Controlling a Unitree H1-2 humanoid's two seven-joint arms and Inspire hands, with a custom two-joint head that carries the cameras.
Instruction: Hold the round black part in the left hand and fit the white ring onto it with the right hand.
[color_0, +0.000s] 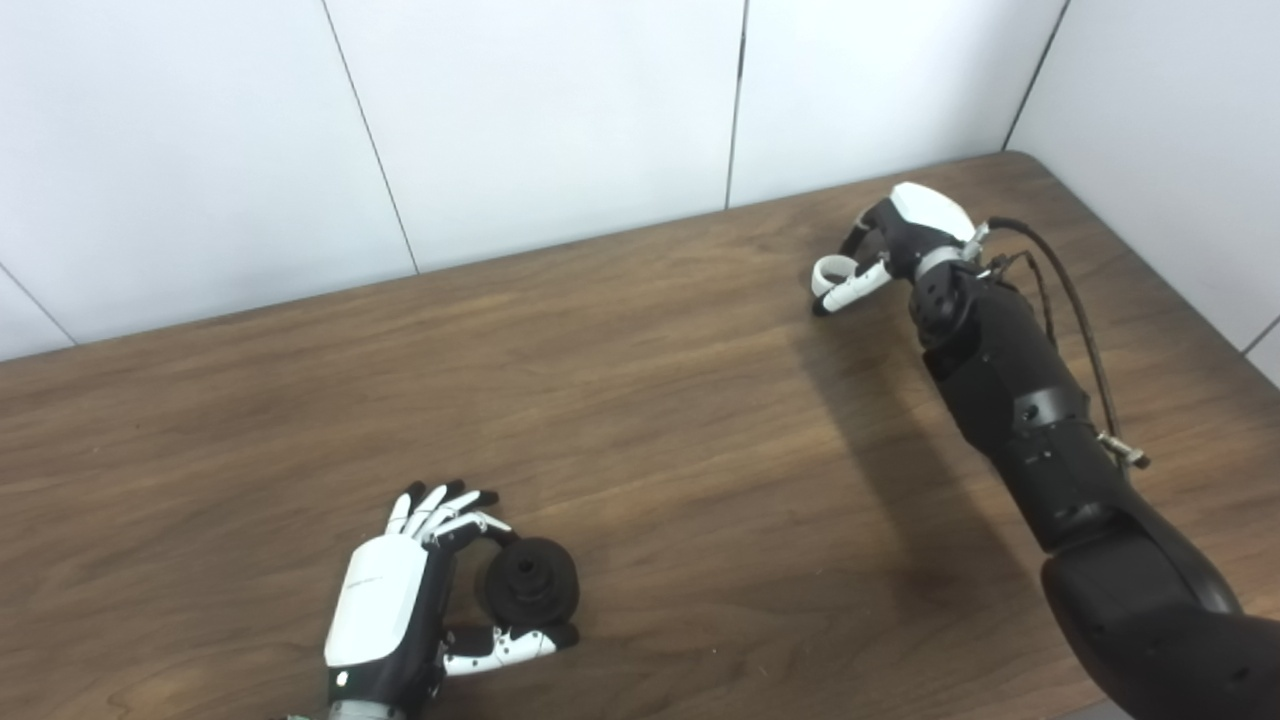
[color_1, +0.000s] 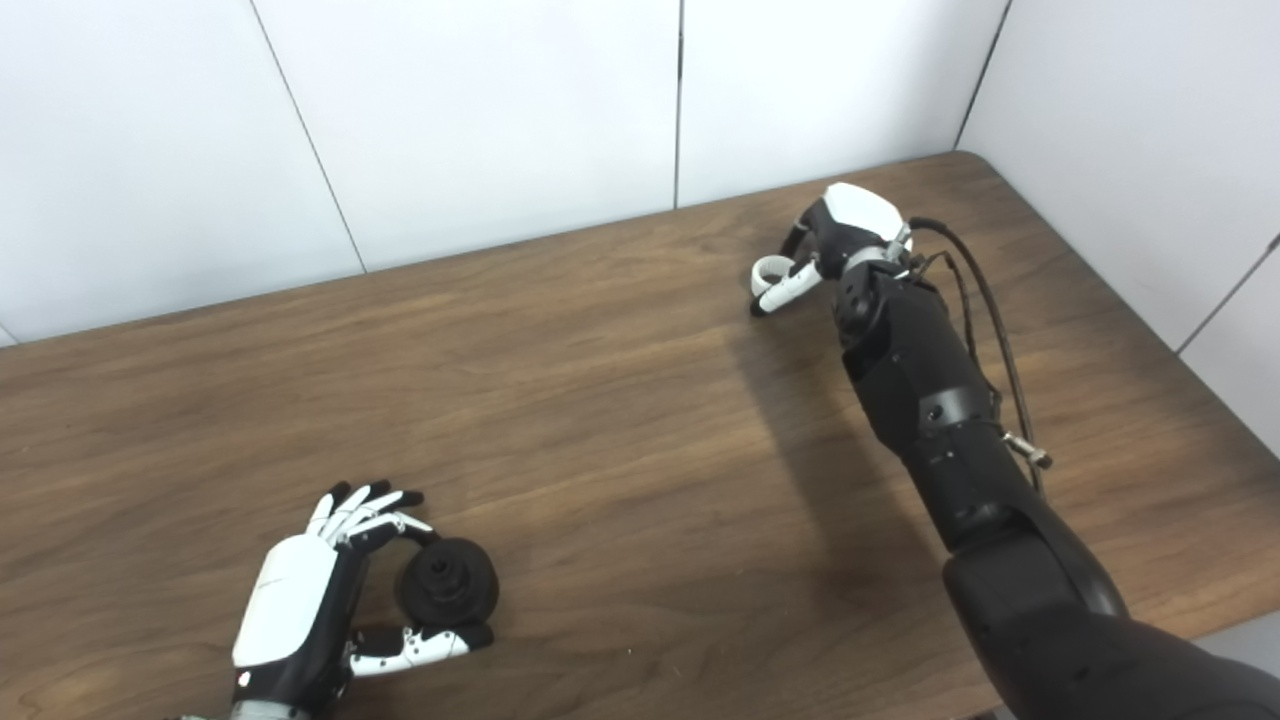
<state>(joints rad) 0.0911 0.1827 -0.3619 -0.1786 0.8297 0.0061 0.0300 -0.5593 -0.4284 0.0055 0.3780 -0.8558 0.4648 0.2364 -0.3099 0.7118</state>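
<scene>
The round black part lies flat on the wooden table near the front left, its hub facing up. My left hand closes on it, a curled finger at its far rim and the thumb at its near rim. Far off at the back right, my right hand is low over the table with its fingers curled. The small white ring sits at that hand's fingertips, pinched between the curled fingers and the thumb. The two hands are wide apart. The same ring shows in the right eye view.
The brown wooden table fills the view, with white wall panels along its back edge and right side. The table's rounded back right corner lies just beyond my right hand. A black cable loops beside the right forearm.
</scene>
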